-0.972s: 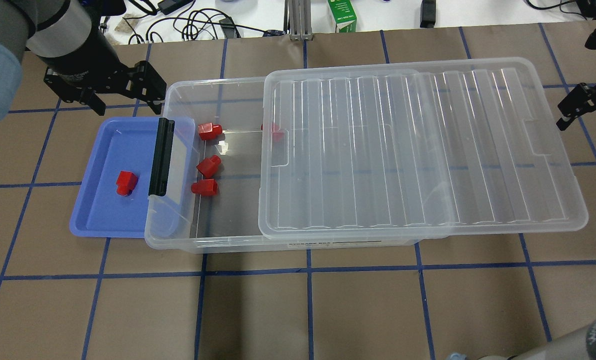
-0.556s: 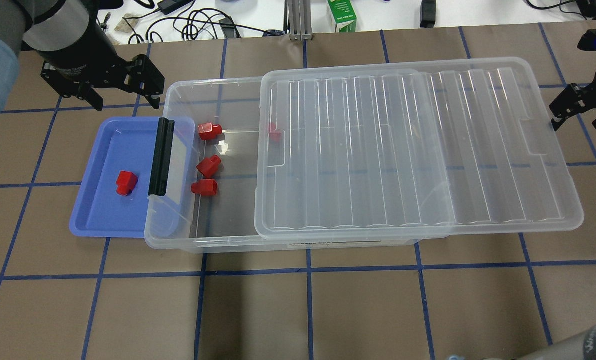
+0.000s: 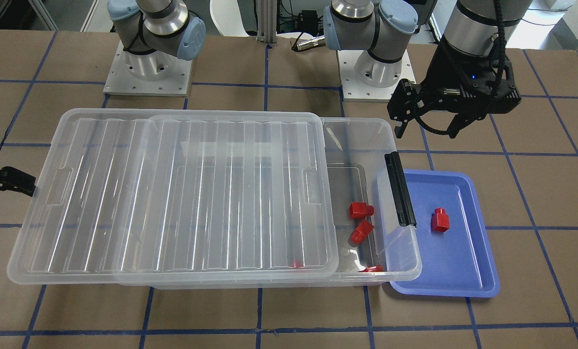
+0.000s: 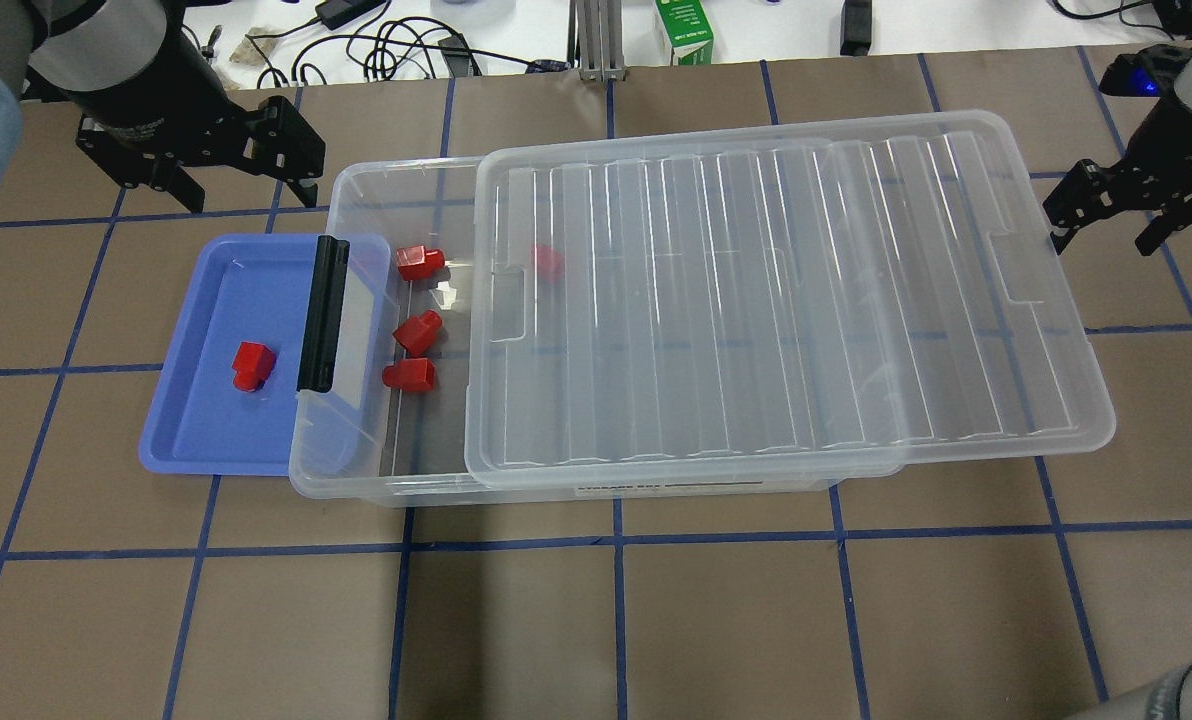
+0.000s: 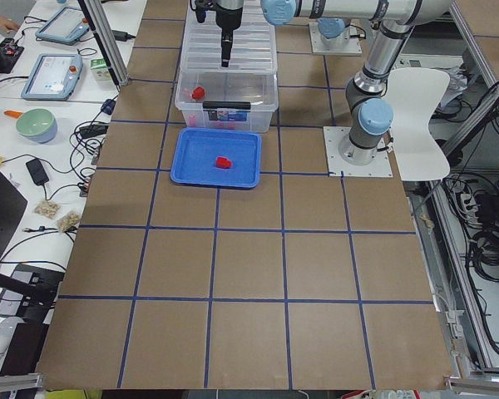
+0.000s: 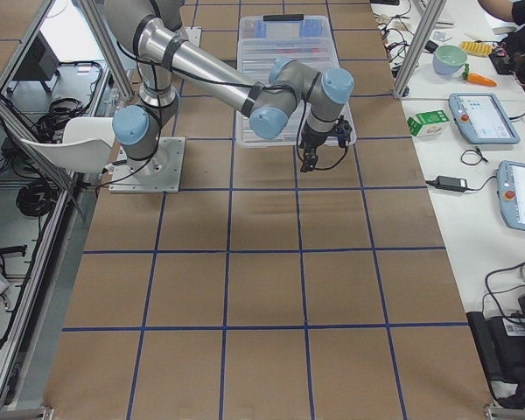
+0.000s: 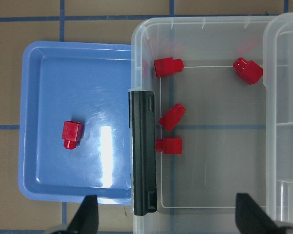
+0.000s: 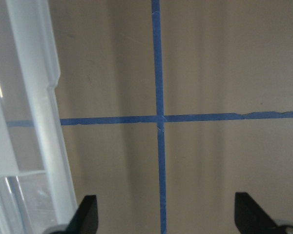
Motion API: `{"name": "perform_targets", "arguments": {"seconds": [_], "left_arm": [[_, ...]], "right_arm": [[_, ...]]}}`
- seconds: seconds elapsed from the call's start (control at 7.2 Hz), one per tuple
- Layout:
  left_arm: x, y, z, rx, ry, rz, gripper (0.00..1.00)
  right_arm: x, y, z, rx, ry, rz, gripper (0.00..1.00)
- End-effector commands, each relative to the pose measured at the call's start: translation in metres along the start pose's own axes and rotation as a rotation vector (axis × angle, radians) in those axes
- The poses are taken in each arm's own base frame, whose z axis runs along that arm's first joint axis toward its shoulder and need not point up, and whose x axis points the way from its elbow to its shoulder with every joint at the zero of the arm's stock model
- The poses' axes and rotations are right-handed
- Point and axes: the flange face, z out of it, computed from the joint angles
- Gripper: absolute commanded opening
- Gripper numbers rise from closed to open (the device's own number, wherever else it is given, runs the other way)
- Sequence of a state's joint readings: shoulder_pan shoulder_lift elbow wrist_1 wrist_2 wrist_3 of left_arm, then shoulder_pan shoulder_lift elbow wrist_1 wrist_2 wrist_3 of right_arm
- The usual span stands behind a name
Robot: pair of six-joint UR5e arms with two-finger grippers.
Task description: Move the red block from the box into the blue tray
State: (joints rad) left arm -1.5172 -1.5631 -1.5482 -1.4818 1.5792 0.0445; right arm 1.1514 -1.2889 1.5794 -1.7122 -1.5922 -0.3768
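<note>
One red block (image 4: 253,364) lies in the blue tray (image 4: 188,425), also seen in the left wrist view (image 7: 72,134). Three more red blocks (image 4: 418,331) lie in the uncovered left end of the clear box (image 4: 356,487), and another (image 4: 548,262) shows through the ribbed lid (image 4: 786,300). The lid covers most of the box and overhangs its right end. My left gripper (image 4: 249,200) is open and empty, behind the tray and the box's left end. My right gripper (image 4: 1101,245) is open and empty at the lid's right edge.
The box's black latch bar (image 4: 321,312) overlaps the tray's right side. A green carton (image 4: 683,30) and cables lie beyond the table's back edge. The arm bases (image 3: 148,68) stand on the robot's side of the box.
The lid has slid left over the box, hiding more of its opening. My right gripper moved left with it. My left gripper stayed about where it was.
</note>
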Motion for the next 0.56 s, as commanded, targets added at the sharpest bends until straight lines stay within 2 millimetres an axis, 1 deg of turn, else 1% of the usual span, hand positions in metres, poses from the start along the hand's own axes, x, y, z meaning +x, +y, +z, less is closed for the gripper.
{"name": "perform_targets", "arguments": {"seconds": [0.0,0.28,0.42], "left_arm": [[0.001,0.000,0.001,-0.003,0.000,0.001,1.00],[0.000,0.002,0.000,0.000,0.001,0.000,1.00],[0.001,0.002,0.000,-0.001,0.002,0.001,1.00]], "right_arm": [[-0.039,-0.002,0.004,0.008,0.011,0.030,0.99],[-0.078,-0.006,0.004,0.014,0.022,0.053,0.99],[-0.091,-0.007,0.004,0.023,0.028,0.062,0.99]]}}
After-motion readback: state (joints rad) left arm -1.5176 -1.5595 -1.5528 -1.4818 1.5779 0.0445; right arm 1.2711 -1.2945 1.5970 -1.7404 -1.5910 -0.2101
